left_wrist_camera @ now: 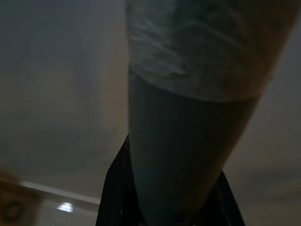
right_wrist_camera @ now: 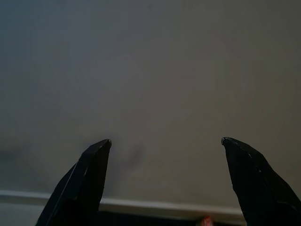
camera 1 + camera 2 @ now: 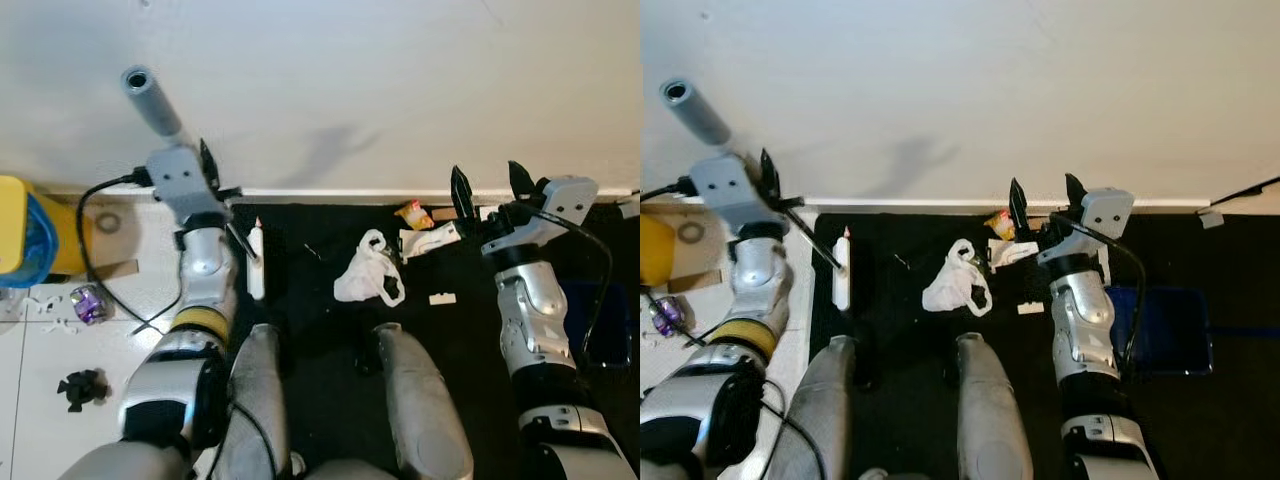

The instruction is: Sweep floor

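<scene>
**Robot facing the wall with a broom handle in hand**

The left gripper is clamping its fingers around a grey cylindrical broom handle, which is leaning toward the plain white wall. The right gripper is hovering with fingers spread wide, holding nothing. A crumpled white plastic bag is lying on the black floor mat, near scattered wrappers by the white baseboard.

Grey broom handle tilted, clamped in left hand.
</scene>
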### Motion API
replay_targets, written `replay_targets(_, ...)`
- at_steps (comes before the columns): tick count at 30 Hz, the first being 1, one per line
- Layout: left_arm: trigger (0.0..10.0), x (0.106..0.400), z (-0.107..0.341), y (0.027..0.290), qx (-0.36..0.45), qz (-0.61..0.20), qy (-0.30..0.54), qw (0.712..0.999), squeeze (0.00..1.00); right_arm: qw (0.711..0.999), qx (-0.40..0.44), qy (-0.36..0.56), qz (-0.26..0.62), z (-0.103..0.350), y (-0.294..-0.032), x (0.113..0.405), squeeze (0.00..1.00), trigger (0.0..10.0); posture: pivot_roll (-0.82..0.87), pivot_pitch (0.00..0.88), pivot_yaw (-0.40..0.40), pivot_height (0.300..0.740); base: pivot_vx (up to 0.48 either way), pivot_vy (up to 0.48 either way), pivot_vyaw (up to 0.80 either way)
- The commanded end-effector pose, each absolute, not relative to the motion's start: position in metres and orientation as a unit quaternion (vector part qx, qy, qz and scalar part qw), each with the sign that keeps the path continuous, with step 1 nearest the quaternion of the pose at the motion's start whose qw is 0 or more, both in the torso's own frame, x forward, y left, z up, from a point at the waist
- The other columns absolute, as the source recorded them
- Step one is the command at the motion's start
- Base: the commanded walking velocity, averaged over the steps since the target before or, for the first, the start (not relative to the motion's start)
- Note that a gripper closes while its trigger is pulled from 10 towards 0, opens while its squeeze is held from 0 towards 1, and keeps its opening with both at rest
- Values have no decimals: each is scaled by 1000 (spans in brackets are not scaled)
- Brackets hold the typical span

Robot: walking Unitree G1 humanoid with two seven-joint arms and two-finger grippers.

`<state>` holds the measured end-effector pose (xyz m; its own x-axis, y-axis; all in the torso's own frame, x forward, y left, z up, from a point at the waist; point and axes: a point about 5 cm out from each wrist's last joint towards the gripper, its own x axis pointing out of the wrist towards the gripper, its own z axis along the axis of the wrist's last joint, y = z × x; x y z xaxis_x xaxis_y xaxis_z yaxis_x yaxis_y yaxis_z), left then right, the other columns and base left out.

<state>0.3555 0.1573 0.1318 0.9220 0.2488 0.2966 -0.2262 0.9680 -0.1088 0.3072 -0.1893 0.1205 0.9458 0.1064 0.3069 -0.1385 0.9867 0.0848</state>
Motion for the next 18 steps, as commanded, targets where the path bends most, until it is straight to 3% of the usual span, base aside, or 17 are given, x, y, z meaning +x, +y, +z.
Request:
replay_targets(1, 10000, 353, 122, 136, -60, 119, -133, 982, 0, 988, 63, -131, 43, 109, -195, 299, 0, 10000, -132, 496, -91, 731, 0, 0, 0)
replay_targets(9, 10000, 357, 128, 84, -101, 90, -107, 985, 0, 989, 75, -123, 28, 111, -196, 295, 0, 10000, -137, 495, -88, 731, 0, 0, 0)
replay_targets(18, 10000, 362, 135, 109, -34, 75, -141, 987, 0, 988, 90, -120, 27, 110, -194, 300, 0, 10000, -83, 435, -64, 731, 0, 0, 0)
